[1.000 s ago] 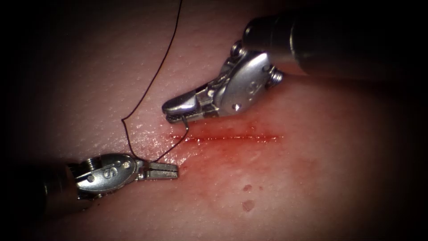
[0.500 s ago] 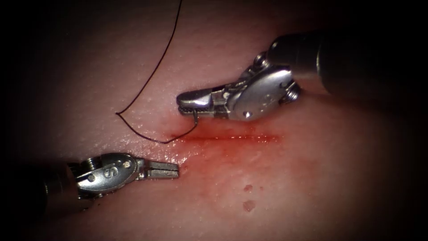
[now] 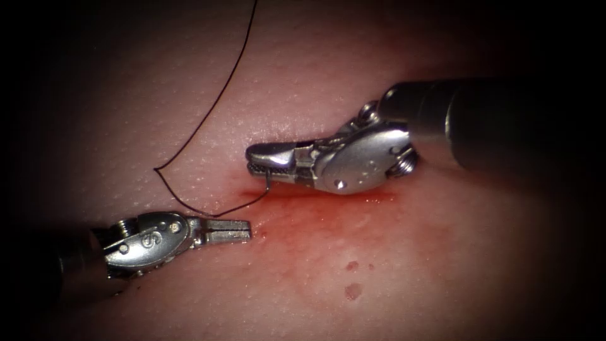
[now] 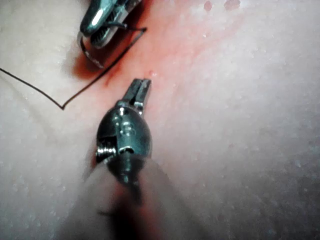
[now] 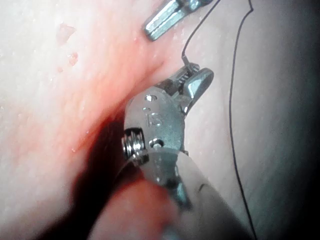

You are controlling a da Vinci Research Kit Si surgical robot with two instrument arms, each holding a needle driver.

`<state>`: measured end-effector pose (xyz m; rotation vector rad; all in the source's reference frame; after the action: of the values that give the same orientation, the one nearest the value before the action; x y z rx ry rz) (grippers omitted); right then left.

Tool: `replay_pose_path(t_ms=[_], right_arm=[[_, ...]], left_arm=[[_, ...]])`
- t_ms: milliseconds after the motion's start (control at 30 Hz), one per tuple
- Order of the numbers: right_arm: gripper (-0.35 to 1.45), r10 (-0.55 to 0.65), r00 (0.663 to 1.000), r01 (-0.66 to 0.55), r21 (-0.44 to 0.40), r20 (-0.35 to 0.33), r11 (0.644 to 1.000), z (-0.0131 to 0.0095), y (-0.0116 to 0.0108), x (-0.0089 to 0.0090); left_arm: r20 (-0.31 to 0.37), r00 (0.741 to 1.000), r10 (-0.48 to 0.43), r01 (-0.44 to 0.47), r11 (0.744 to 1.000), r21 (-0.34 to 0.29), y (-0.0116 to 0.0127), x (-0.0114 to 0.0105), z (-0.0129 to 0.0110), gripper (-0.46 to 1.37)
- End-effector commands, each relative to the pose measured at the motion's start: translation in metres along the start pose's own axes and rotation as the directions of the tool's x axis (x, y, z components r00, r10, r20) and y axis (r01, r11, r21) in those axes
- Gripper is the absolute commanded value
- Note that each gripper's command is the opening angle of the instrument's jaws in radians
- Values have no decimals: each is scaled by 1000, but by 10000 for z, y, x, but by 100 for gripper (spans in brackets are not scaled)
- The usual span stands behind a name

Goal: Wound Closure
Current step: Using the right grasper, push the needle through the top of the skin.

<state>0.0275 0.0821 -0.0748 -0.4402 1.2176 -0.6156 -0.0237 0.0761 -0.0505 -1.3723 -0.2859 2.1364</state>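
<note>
Starting nearest the endoscope, my left gripper [image 3: 228, 231] lies low on the tissue [image 3: 404, 271], just below the left end of the cut [image 3: 328, 194]. Its jaws are clenched and grasp nothing. It has barely shifted over the last second, but the thread [image 3: 208, 113] that lay across its tip a second ago has swung clear, and now passes just above its jaws, barely clear of them.

Beyond it, the thread runs in a dark loop from the needle, bends sharply on the pale tissue left of the cut, then climbs away out of view.

Further back, my right gripper [image 3: 271, 162] is clenched on the needle [image 3: 268, 183], grasping it near its thread end as far as I can tell. A short stretch of the curve hangs below the jaws and points down at the left end of the cut. Whether the tip touches or enters the tissue I cannot tell. Over the last second this gripper has drawn to the right, then settled lower and flatter, now almost level along the cut, with the needle carried along.

I judge the needle is being positioned at the wound's left end, with the thread freed from the left gripper. Red fluid [image 3: 351, 291] spots the tissue below the cut.
</note>
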Motion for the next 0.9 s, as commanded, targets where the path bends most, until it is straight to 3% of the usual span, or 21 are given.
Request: replay_pose_path(t_ms=[33, 333, 500, 900], right_arm=[[-35, 2, 1000, -2, 2, 3, 1000, 2, -7, -2], [-35, 66, 996, -65, -6, 53, 998, -2, -39, -25], [-35, 70, 994, -70, -6, 84, 998, -7, -48, -29], [-35, 93, 992, -92, -11, 82, 996, -3, -43, -37]], left_arm=[[2, 1000, -1, 1, 1000, 2, 0, -1, 1, -35], [-4, 1000, 8, -8, 1000, -2, 1, -4, 2, -35], [-4, 1000, 5, -5, 1000, -2, 2, -6, 1, -35], [-2, 1000, 2, -2, 1000, -5, 4, -8, 1, -35]])
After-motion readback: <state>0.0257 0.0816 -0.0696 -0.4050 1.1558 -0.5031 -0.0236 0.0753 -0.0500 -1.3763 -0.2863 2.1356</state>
